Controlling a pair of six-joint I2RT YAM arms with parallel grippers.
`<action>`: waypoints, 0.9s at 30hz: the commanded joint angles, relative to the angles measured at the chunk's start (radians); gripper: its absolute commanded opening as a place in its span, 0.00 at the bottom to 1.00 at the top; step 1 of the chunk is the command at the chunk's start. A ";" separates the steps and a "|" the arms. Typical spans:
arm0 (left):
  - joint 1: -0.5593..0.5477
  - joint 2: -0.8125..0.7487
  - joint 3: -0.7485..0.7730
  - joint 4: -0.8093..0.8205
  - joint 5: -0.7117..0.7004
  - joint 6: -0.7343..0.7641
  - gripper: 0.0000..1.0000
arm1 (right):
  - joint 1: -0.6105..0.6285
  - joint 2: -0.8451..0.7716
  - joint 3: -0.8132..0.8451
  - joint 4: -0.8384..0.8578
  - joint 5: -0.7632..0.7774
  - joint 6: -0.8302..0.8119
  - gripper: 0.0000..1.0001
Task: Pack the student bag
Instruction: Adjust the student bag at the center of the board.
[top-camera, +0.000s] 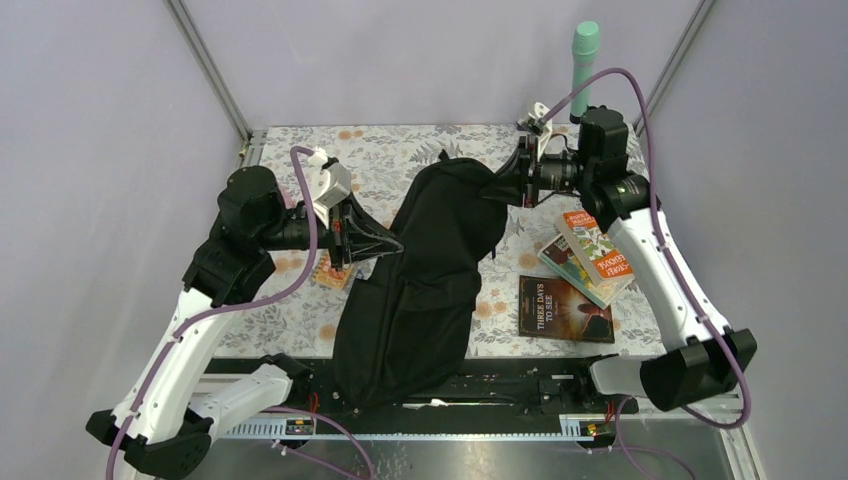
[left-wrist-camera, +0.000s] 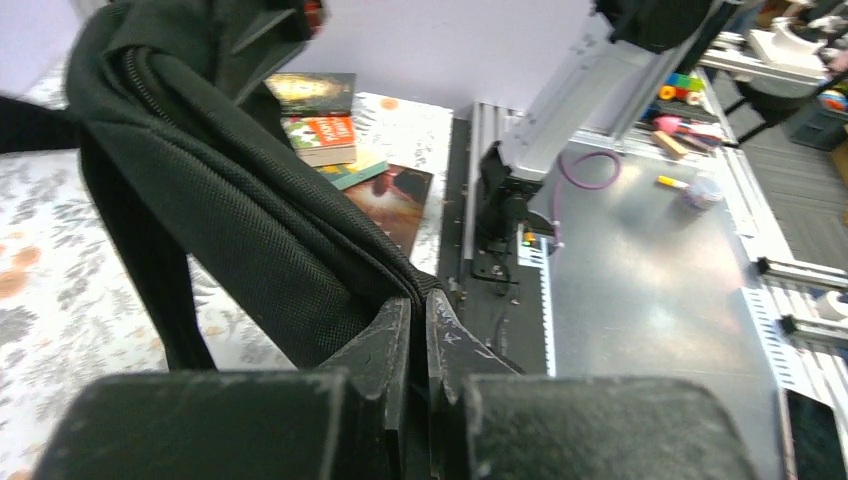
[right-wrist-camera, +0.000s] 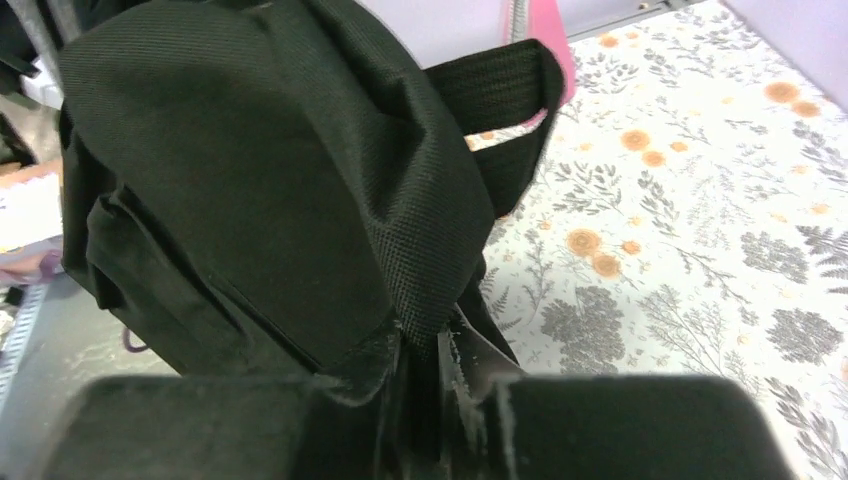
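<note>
Overhead: the backpack (top-camera: 430, 270) hangs from both grippers above the flowered cloth (top-camera: 400, 150), its lower end reaching past the cloth's near edge over the black rail between the arm bases. The left gripper (top-camera: 352, 240) sits at the bag's left edge, where the fabric is drawn out into a point. The right gripper (top-camera: 512, 186) is at the bag's upper right corner. From above I cannot judge either jaw gap. The left wrist camera settles the left one: fingers almost touching, pinching a thin fold beside the zip. The right wrist camera settles the right one: fingers closed down on a fold of black fabric, with a strap loop visible behind it. The book stack (top-camera: 590, 255) and the dark book (top-camera: 565, 308) right of the bag appear overhead and, partly, in the left wrist view. Only the overhead shows the small book (top-camera: 335, 272) below the left gripper and the teal cylinder (top-camera: 585, 55) upright at the far right.
</note>
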 joint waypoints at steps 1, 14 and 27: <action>0.003 -0.023 -0.008 0.095 -0.225 0.109 0.00 | 0.017 -0.147 -0.042 0.018 0.117 0.123 0.03; 0.002 0.009 -0.094 0.168 -0.740 0.045 0.99 | 0.017 -0.421 -0.245 -0.103 0.968 0.599 0.00; -0.362 0.078 -0.239 0.298 -0.739 0.097 0.99 | 0.017 -0.711 -0.600 0.136 1.156 1.019 0.00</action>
